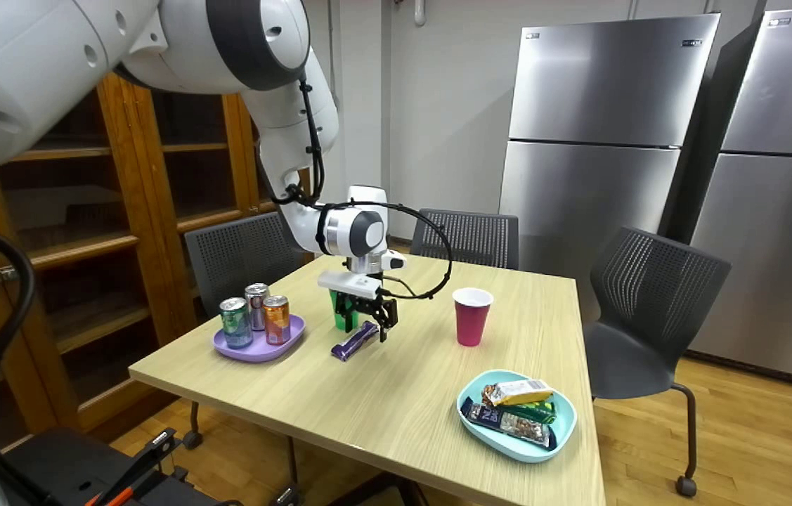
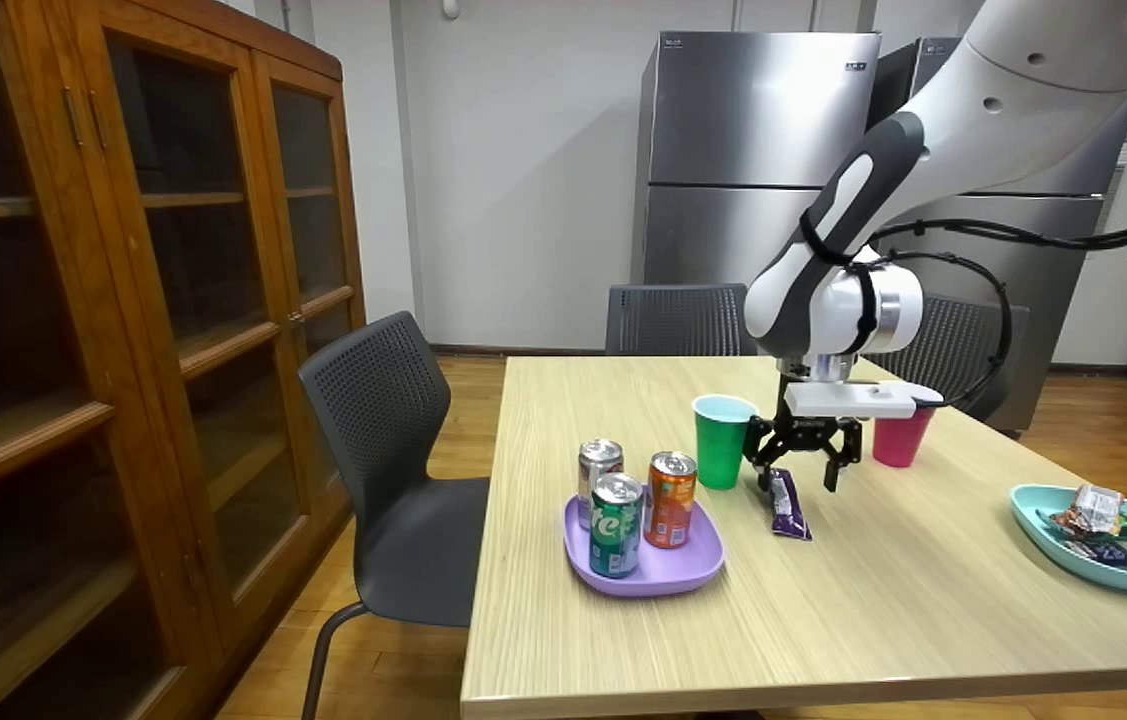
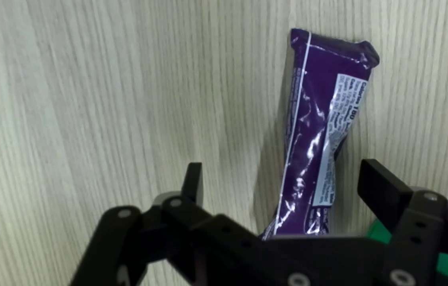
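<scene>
My gripper [image 2: 797,484] spread, nothing held | purple bar [image 3: 315,135] on table [image 2: 823,620], lined up between fingers [image 3: 383,194], nearer the left one, toward green cup [image 2: 720,450] | I read its long axis near-to-far.

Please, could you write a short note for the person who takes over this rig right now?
Pincer: open, holding nothing, over one end of the purple bar.
Bar: on the table, between the fingers in the wrist view, gripped by neither.
Nearby: green cup and purple plate with three cans. Farther off: pink cup and blue plate with wrapped snacks.
Done: pincer lined up over the bar.
Remaining: bar not yet gripped or lifted. If you pick it up, perhaps centre first; it lies nearer the finger on the green cup's side.
</scene>
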Action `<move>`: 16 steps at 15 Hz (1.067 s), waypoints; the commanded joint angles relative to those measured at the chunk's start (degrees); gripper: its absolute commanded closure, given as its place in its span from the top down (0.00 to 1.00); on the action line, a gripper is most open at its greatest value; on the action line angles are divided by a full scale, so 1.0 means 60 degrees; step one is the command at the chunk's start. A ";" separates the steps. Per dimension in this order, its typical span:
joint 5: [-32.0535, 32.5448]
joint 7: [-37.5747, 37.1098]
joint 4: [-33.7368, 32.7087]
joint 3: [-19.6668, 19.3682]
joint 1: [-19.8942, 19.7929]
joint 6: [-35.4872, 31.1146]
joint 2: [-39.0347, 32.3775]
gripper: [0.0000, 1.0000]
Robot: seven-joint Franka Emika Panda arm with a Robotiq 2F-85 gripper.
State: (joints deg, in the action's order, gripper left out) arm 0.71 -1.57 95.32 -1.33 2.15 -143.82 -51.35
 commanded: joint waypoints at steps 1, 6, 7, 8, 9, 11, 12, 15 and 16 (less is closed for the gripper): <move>-0.0070 0.0313 -0.0649 0.0251 -0.0235 0.0334 -0.0348 1.00; -0.0067 0.0332 -0.0889 0.0265 -0.0225 0.0363 -0.0532 0.59; -0.0068 0.0329 -0.0912 0.0266 -0.0224 0.0358 -0.0552 0.49; -0.0071 0.0324 -0.0926 0.0267 -0.0225 0.0354 -0.0564 0.42; -0.0070 0.0318 -0.0925 0.0265 -0.0222 0.0342 -0.0567 0.34; -0.0074 0.0303 -0.0903 0.0263 -0.0222 0.0321 -0.0555 0.19; -0.0076 0.0293 -0.0859 0.0259 -0.0224 0.0296 -0.0520 0.12; -0.0077 0.0199 -0.0716 0.0197 -0.0213 0.0215 -0.0365 0.03; -0.0100 0.0171 -0.0651 0.0177 -0.0249 0.0173 -0.0269 0.05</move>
State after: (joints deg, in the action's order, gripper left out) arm 0.69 -1.24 91.45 -0.98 1.95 -143.75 -54.25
